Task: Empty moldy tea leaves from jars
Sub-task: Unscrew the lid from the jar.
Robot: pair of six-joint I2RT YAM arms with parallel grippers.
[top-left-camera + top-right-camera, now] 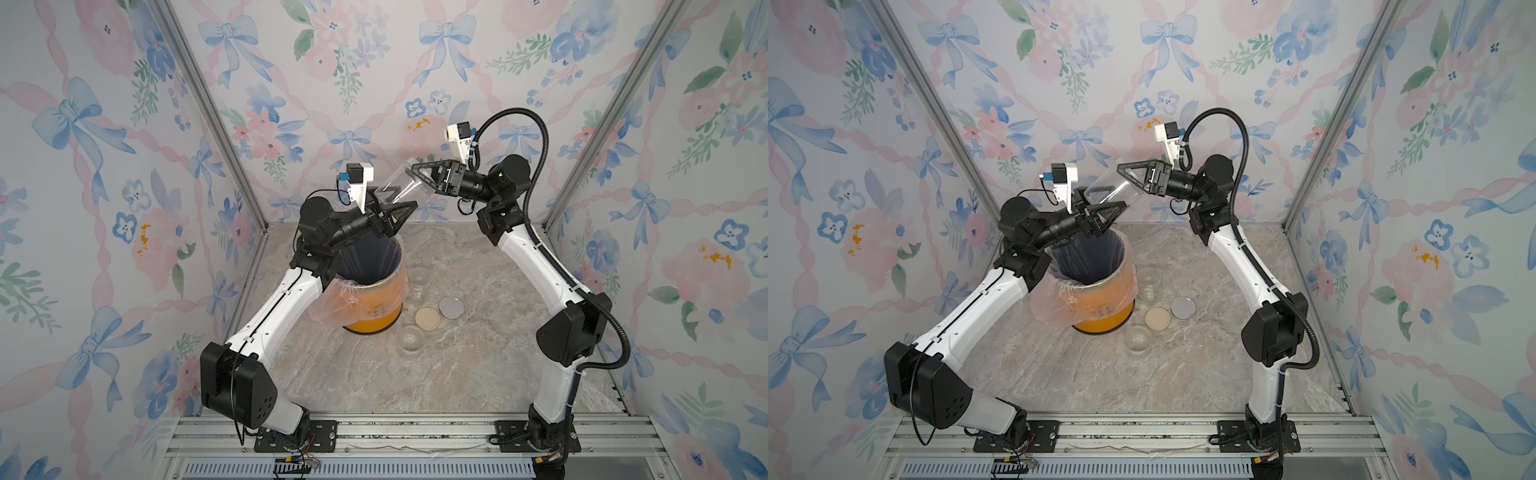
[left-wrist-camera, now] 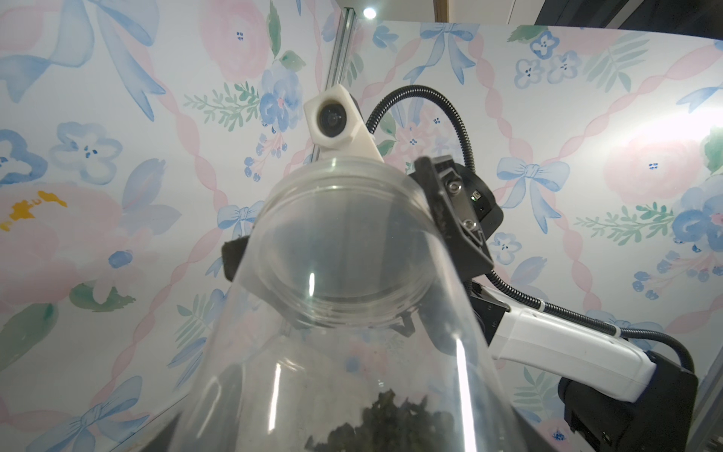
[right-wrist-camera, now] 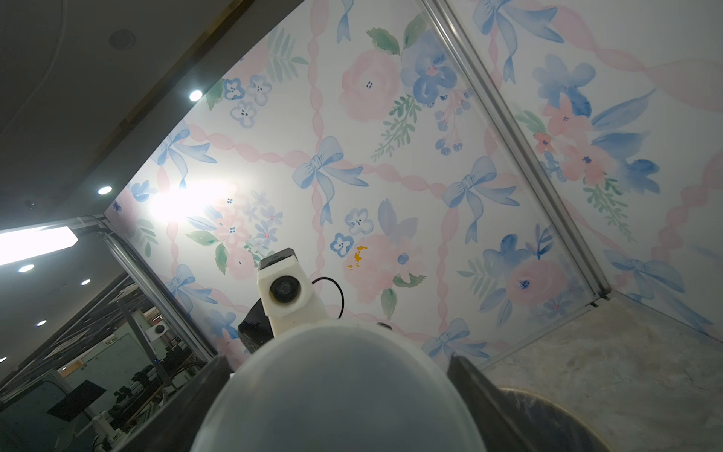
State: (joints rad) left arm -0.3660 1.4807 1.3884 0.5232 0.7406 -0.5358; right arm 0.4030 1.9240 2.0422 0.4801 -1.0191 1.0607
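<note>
Taking off the lid: left tool holds the jar above the bin, right tool opens around the lid, which next must pull clear before tea leaves pour.

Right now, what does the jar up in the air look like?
The jar is clear and round, tilted in the air above the orange bin. The left gripper clamps its body; the right gripper has a finger each side of its cloudy grey lid on the raised end. Dark crumbly tea leaves lie at its lower end.
</note>
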